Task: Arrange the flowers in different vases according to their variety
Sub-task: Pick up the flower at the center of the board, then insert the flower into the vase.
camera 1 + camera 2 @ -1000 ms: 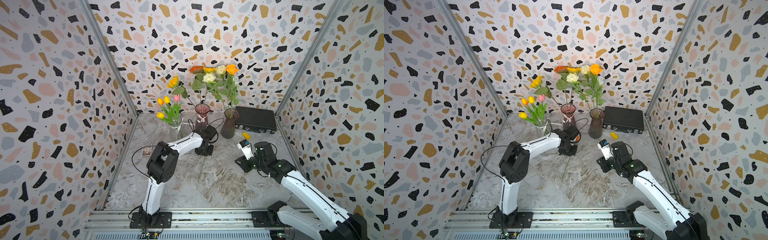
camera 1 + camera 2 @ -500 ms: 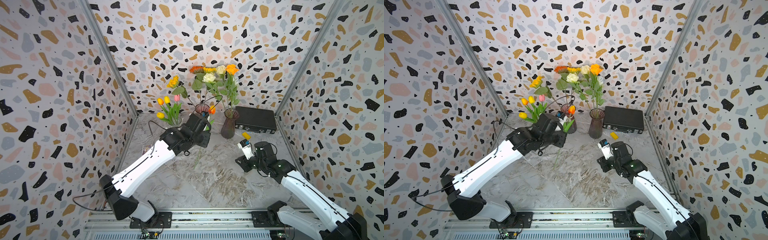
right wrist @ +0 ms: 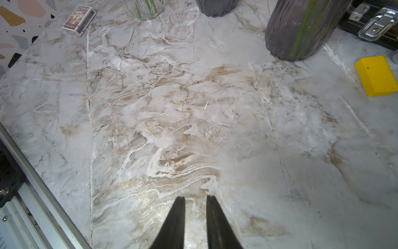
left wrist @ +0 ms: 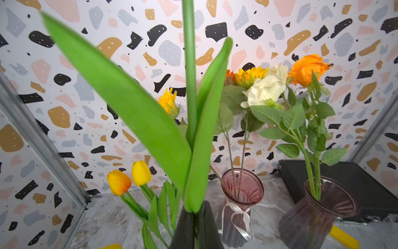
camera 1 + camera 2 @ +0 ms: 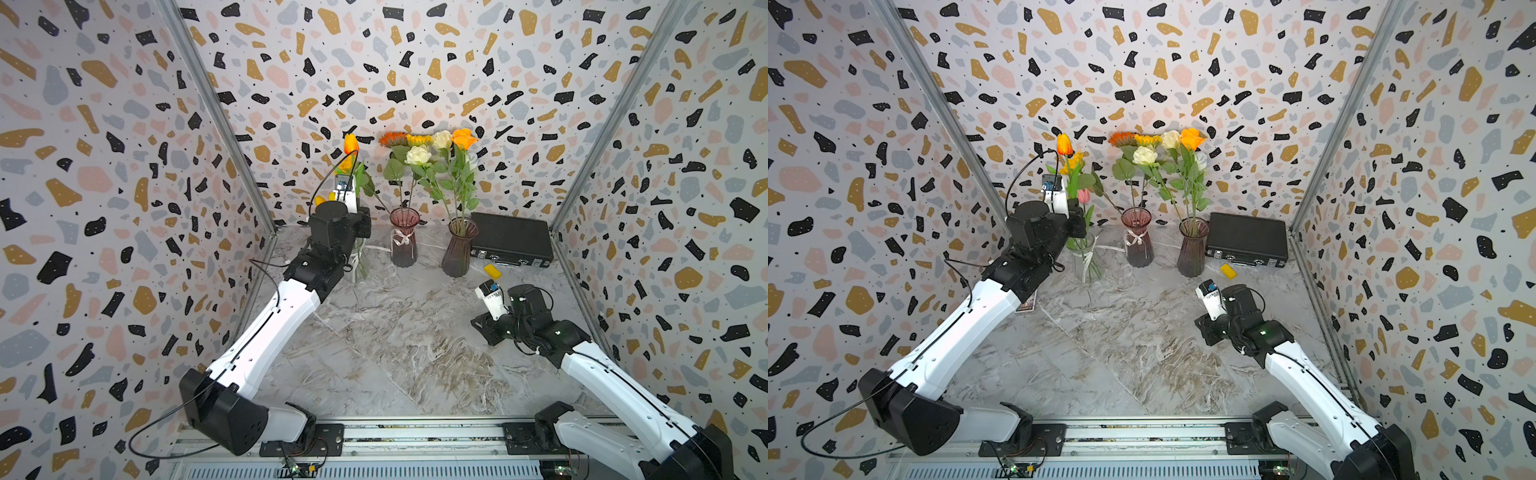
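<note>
My left gripper (image 4: 197,212) is shut on the green stem of an orange tulip (image 5: 351,143) and holds it upright, just above the clear vase (image 5: 1086,259) at the back left. The arm hides the stem's lower end. That vase holds yellow tulips (image 4: 141,172) and a pink tulip (image 5: 1084,195). The pink vase with the ribbon bow (image 5: 403,245) carries sunflowers (image 5: 392,139). The purple ribbed vase (image 5: 457,251) carries cream and orange roses (image 5: 464,138). My right gripper (image 3: 195,199) hovers low over the marble at the right, slightly open, with nothing between its fingers.
A black case (image 5: 511,241) lies at the back right with a yellow block (image 5: 492,271) in front of it. A small card box (image 3: 79,19) sits near the left wall. A metal rail (image 5: 415,436) runs along the front edge.
My left arm has lifted the orange tulip off the table and carried it back and left, from beside the pink vase to above the clear vase. The right arm has stayed put.
</note>
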